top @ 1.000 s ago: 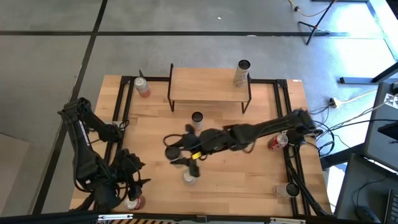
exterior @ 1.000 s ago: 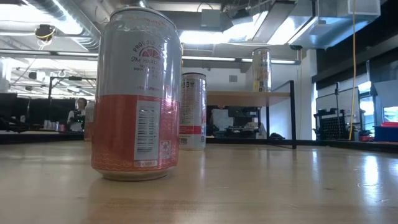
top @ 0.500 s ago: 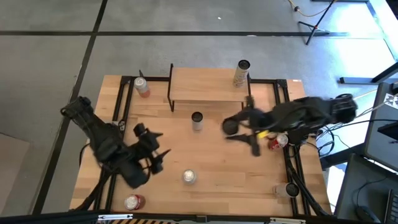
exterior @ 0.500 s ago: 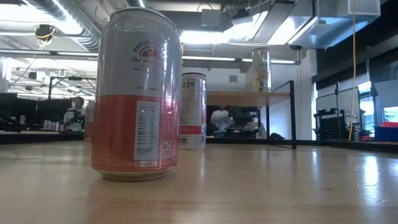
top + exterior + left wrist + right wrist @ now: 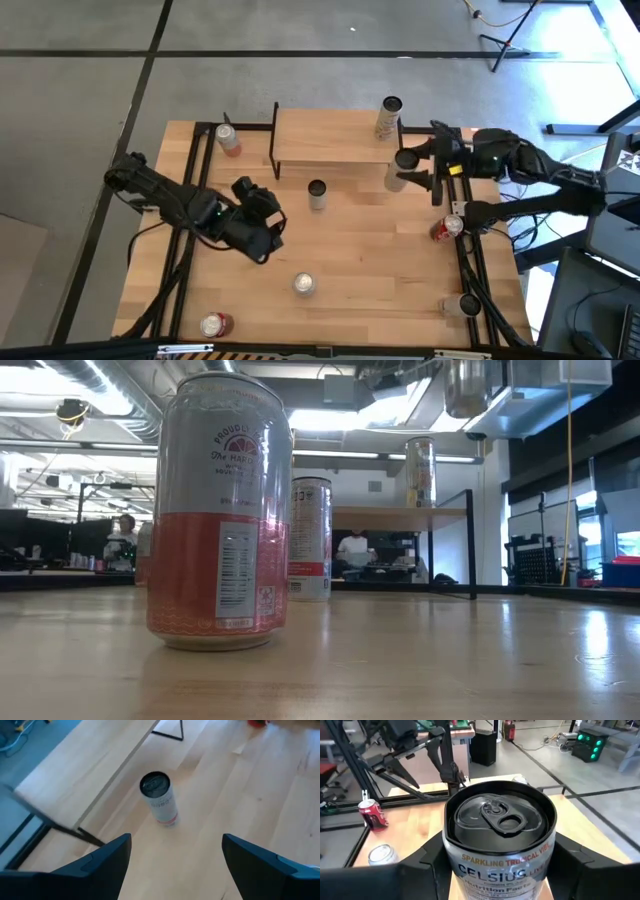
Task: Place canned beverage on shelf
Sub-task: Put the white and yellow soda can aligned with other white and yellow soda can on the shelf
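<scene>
Celsius silver drink can (image 5: 500,845) now sits clamped in the right tool (image 5: 412,170), lifted off the desk (image 5: 380,250) beside the low wooden shelf (image 5: 330,137); placement looks next. Left tool (image 5: 262,215) hangs open mid-desk.

Beyond the table, a person (image 5: 352,548) is seen at a desk, and a tripod stand (image 5: 508,38) on the floor.
</scene>
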Robot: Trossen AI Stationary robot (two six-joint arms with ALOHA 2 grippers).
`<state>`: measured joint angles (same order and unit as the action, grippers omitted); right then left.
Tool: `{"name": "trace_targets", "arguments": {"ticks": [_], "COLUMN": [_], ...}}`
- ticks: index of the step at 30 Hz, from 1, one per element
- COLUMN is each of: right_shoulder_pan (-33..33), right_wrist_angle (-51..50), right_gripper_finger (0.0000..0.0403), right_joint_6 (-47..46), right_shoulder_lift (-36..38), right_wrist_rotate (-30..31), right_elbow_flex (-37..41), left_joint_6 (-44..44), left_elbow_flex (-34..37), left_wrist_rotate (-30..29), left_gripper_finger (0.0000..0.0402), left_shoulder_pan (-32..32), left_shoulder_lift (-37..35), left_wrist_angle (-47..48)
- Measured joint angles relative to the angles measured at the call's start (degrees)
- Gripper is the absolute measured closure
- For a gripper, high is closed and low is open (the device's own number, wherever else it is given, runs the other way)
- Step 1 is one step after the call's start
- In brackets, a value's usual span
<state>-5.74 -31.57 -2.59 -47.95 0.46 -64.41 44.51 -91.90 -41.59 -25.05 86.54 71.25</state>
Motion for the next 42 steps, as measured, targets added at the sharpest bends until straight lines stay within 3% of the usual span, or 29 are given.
{"name": "trace_targets", "arguments": {"ticks": [5, 13, 33, 42], "right_shoulder_pan": [-10.7, -23.2, -37.7, -40.1], "right_wrist_angle": [5.7, 9.5, 10.4, 10.6], "right_gripper_finger": [0.0183, 0.0183, 0.0183, 0.0183], "right_joint_6": [0.2, 3.9, 14.0, 14.9], "right_shoulder_lift": [-0.9, -5.5, -12.4, -12.4], "right_wrist_rotate": [-11.2, -18.5, -28.5, -29.0], "right_elbow_flex": [6.7, 8.8, 8.8, 8.8], "left_joint_6": [-8.7, -16.9, -16.7, -17.9], "left_elbow_flex": [0.0, 1.5, 2.0, 2.0], "left_wrist_rotate": [-0.4, -0.8, 0.4, 0.4], "left_gripper_finger": [0.0094, 0.0094, 0.0094, 0.0094], "left_shoulder_pan": [3.0, 6.8, 8.5, 8.8], "left_shoulder_lift": [0.0, 0.0, 0.0, 0.0], "left_wrist_angle": [-5.6, -8.9, -9.2, -9.2]}}
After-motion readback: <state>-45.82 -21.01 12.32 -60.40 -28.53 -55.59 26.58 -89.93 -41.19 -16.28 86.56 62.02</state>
